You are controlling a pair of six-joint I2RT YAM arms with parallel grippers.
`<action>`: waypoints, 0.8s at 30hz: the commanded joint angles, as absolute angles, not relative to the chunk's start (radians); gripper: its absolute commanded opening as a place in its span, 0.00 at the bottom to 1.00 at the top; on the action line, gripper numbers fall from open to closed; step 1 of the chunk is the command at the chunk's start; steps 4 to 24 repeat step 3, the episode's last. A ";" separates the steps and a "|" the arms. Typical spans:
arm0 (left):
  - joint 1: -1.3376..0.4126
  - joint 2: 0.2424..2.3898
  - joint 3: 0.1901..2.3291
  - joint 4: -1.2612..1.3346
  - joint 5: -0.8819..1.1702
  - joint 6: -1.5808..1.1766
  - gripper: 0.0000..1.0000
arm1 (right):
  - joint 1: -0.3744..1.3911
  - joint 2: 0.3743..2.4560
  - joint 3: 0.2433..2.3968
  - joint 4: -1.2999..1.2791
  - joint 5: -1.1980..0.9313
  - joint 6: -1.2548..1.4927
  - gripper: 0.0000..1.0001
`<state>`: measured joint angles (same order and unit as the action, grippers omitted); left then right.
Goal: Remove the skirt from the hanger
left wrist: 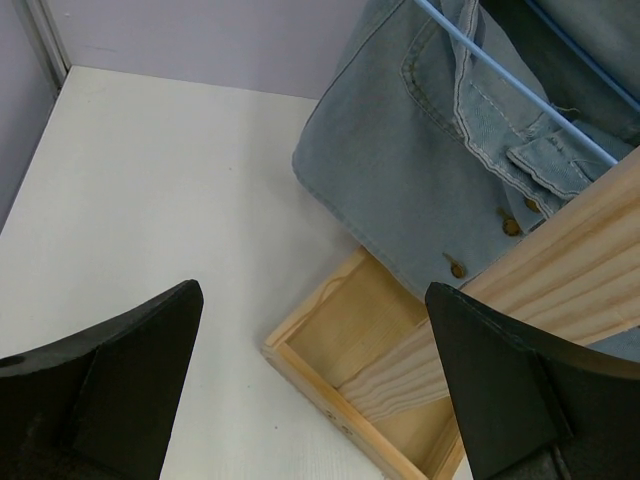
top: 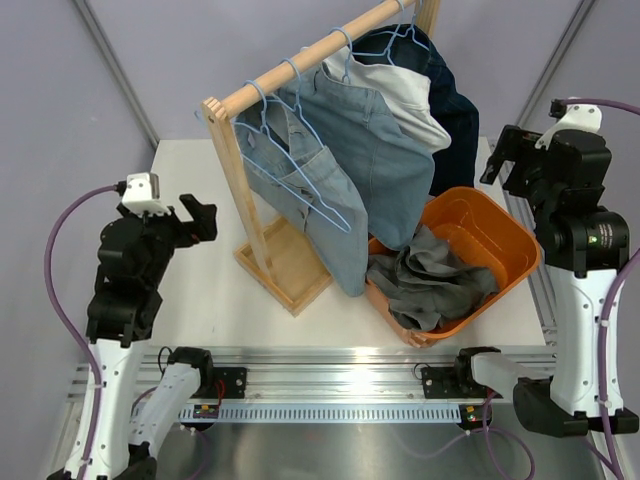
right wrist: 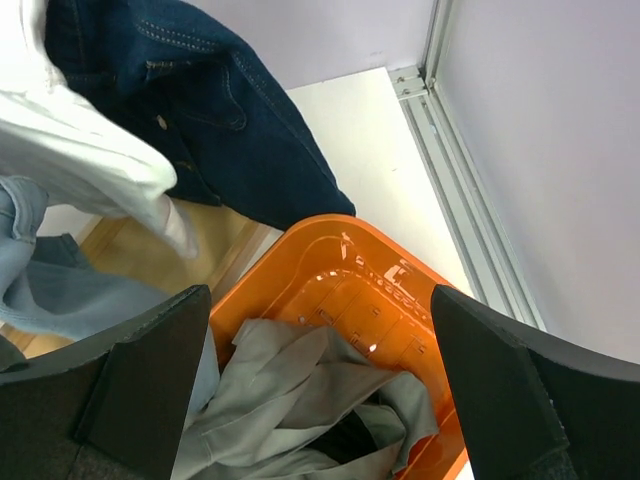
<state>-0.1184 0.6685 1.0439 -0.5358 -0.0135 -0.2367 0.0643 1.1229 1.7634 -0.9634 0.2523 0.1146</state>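
Note:
The grey skirt (top: pixel 432 282) lies crumpled in an orange basin (top: pixel 503 228), with a dark inner patch showing in the right wrist view (right wrist: pixel 300 385). It is off any hanger. Several light-blue wire hangers hang on the wooden rail. The nearest hanger (top: pixel 297 178) rests against light denim, and its wire also shows in the left wrist view (left wrist: pixel 520 95). My left gripper (top: pixel 197 217) is open and empty, left of the rack, above the rack's base (left wrist: pixel 315 390). My right gripper (top: pixel 503 160) is open and empty, high above the basin (right wrist: pixel 320 390).
A wooden rack with a rail (top: pixel 310 55) and a box base (top: pixel 290 268) stands mid-table. On it hang light blue denim (top: pixel 375 165), a pale whitish garment (top: pixel 412 95) and dark denim (top: pixel 458 120). The basin sits right of the rack. A metal frame edge (right wrist: pixel 450 190) runs along the right.

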 commanded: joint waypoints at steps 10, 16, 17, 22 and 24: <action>-0.120 0.680 1.074 -0.474 0.017 -0.258 0.99 | 0.060 1.147 1.718 -0.907 0.340 0.107 1.00; -0.120 0.680 1.074 -0.474 0.017 -0.258 0.99 | 0.060 1.147 1.718 -0.907 0.340 0.107 1.00; -0.120 0.680 1.074 -0.474 0.017 -0.258 0.99 | 0.060 1.147 1.718 -0.907 0.340 0.107 1.00; -0.120 0.680 1.074 -0.474 0.017 -0.258 0.99 | 0.060 1.147 1.718 -0.907 0.340 0.107 1.00; -0.120 0.680 1.074 -0.474 0.017 -0.258 0.99 | 0.060 1.147 1.718 -0.907 0.340 0.107 1.00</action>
